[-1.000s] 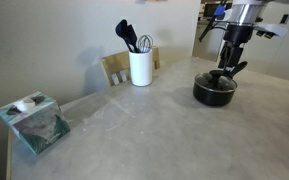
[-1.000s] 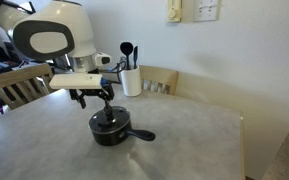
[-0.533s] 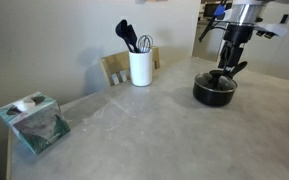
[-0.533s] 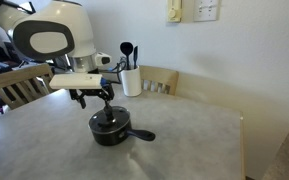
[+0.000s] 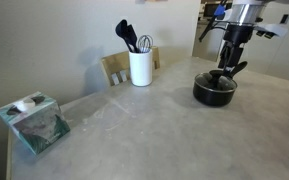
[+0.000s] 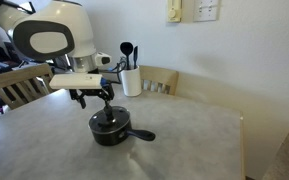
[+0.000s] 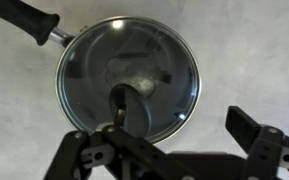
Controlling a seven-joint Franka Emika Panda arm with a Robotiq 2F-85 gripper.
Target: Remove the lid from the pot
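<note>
The low black pot [image 5: 214, 92] stands on the grey table, its long handle [image 6: 142, 135] sticking out to the side. The round dark glass lid [image 7: 124, 75] sits on the pot, with its black knob [image 7: 131, 104] at the centre. My gripper [image 7: 169, 140] hangs just above the lid with its fingers spread wide. The knob lies between the fingers, close to the left one, and nothing is gripped. The gripper shows over the pot in both exterior views [image 5: 227, 72] [image 6: 106, 103].
A white utensil crock [image 5: 140, 67] [image 6: 132, 80] stands at the table's back edge near the wall. A tissue box [image 5: 34, 122] sits at a far corner. Wooden chairs [image 5: 114, 66] [image 6: 19, 85] stand behind the table.
</note>
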